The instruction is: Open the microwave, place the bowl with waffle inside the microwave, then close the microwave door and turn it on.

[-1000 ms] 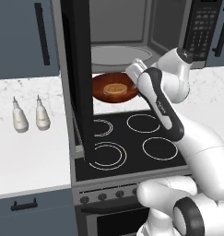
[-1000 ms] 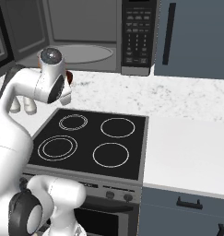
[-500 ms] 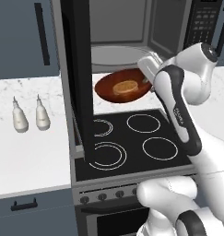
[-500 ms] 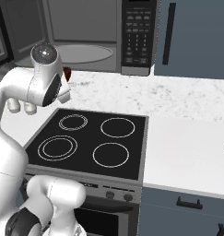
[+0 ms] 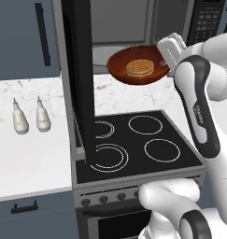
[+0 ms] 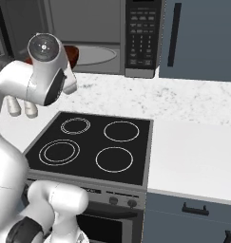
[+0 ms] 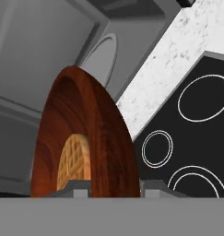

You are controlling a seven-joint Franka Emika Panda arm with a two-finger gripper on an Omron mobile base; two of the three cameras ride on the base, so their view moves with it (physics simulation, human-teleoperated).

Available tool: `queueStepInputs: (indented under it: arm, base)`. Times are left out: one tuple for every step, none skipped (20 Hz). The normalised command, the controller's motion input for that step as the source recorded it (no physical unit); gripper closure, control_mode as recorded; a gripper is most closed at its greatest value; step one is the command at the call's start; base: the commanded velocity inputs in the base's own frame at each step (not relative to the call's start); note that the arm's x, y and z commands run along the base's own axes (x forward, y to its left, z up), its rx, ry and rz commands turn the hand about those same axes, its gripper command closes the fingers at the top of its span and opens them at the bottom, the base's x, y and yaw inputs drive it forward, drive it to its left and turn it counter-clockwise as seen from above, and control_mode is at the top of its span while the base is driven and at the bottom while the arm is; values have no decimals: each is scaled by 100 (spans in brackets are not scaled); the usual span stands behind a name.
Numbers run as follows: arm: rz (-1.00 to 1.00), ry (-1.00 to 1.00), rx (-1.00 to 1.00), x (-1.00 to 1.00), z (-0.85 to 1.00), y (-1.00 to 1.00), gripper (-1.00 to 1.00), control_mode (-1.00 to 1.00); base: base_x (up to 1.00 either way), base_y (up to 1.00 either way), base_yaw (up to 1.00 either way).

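The microwave [image 5: 124, 23] stands open, its grey cavity and round turntable [image 6: 95, 54] showing. Its door [image 5: 80, 70] is swung out to the left and seen edge-on. The black keypad [image 6: 139, 35] runs down the right side. My gripper [image 5: 164, 58] is shut on the right rim of the glossy reddish-brown bowl [image 5: 129, 58]. It holds the bowl tilted toward the front in the air, just in front of the cavity mouth and over the back of the stove. The golden waffle [image 5: 140, 68] lies in the bowl's middle. In the hand view the bowl [image 7: 99, 133] runs between the fingertips [image 7: 76, 186], with the waffle [image 7: 74, 161] inside.
Below is a black stove top [image 5: 133, 144] with several rings and a knob row along its front. Two white bottles [image 5: 20, 119] stand on the marble counter left of the open door. Dark blue-grey cabinets [image 5: 21, 37] flank the microwave. The counter [image 6: 193, 147] stretches to the right.
The arm has lifted the bowl with the waffle up and to the right, from over the stove's back rings to the level of the microwave opening.
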Motion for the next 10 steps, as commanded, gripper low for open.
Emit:
queueStepInputs:
  arm:
    - [-6,-5,1,34,49,-35,100,-100]
    - [-9,0,4,42,38,-32,100,-100]
    - [-11,0,5,52,30,-24,100,-100]
    - [-10,0,6,67,19,-15,100,-100]
    - [-9,0,8,74,0,-5,100,-100]
    - [-8,0,10,78,0,0,100,-100]
    - [-5,0,11,78,0,0,100,-100]
    - [-5,0,11,76,0,0,100,-100]
    - [-4,0,12,69,0,0,100,-100]
    - [-5,0,12,69,0,0,100,-100]
  base:
    - [0,0,0]
    - [0,0,0]
    - [0,0,0]
    - [0,0,0]
    - [0,0,0]
    - [0,0,0]
    - [0,0,0]
    - [0,0,0]
    - [0,0,0]
    - [0,0,0]
